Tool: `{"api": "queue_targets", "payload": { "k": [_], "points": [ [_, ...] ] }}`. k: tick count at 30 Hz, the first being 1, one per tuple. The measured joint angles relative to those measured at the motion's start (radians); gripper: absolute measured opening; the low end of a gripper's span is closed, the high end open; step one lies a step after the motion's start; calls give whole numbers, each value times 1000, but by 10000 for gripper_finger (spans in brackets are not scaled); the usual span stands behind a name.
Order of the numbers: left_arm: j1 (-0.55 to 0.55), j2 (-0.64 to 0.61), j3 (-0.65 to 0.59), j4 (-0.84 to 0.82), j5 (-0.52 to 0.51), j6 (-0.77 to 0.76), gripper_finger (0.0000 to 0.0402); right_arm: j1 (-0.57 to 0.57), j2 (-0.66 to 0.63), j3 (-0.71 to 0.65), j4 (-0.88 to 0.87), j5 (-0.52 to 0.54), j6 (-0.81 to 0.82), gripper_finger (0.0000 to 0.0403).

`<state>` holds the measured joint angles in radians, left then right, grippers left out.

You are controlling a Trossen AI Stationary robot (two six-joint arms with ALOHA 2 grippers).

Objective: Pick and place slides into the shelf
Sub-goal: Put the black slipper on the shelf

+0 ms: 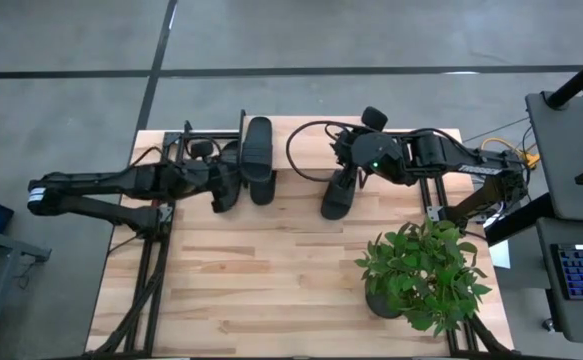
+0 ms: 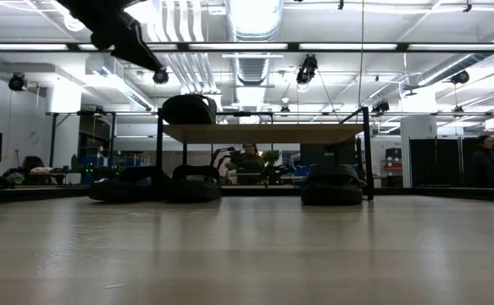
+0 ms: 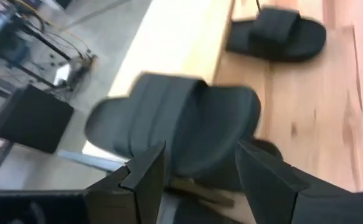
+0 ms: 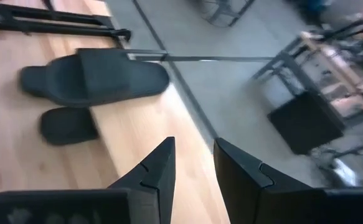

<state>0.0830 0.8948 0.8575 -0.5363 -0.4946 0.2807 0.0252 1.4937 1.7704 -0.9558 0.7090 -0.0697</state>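
Hovering spread behind the slide on the shelf, the left hand holds nothing; foam looks light, flexible; right hand empty, half-spread.

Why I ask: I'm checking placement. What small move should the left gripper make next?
Probably draw the left gripper straight back: its fingers stand open, and the slide ahead of them already lies on the shelf top, so it seems released.
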Motion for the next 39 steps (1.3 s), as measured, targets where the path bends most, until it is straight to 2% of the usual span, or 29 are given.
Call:
{"api": "queue_targets", "payload": {
  "k": [4, 6, 11, 18, 26, 29, 39],
  "points": [
    [0, -7, 0, 41, 0, -41, 177, 1, 0, 0, -6, -168, 0, 102],
    [0, -23, 0, 90, 33, -48, 177, 17, 0, -6, -5, -202, -10, 101],
    [0, -91, 0, 120, 144, -49, 177, 74, 0, -34, -7, -185, -69, 93],
    [0, -197, 0, 117, 146, -113, 177, 161, 0, -108, -6, -185, -56, 91],
    [0, -288, -55, 127, 146, -119, 177, 162, 0, -245, 12, -185, -10, 90],
    [0, -311, -93, 144, 142, -120, 177, 162, 0, -283, 17, -185, -16, 109],
    [0, -362, -139, 189, 120, -120, 177, 162, 30, -370, 86, -186, -45, 215]
  ]
}}
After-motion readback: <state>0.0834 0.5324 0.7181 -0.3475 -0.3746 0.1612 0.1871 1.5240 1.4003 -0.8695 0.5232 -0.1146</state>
